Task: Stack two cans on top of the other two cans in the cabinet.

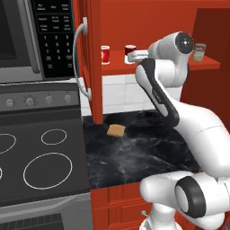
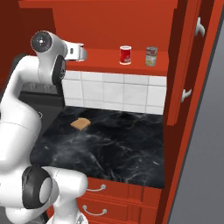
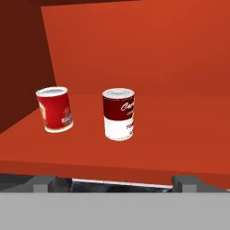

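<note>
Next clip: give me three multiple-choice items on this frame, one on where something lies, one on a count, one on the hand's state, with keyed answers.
1. Where does the slice of bread lie?
A. on the black countertop
B. on the cabinet shelf
C. on the stove

2. How many cans stand on the shelf, taking both base views together?
A. two
B. four
C. six

3. The hand is
A. shut on a can
B. open, holding nothing
C. shut on the cabinet door handle

Answers: 1 A, the bread rests on dark marble below the shelf. 2 B, two red cans at the left, a red and an olive can at the right. 3 B, its fingertips stand apart short of the cans.
</note>
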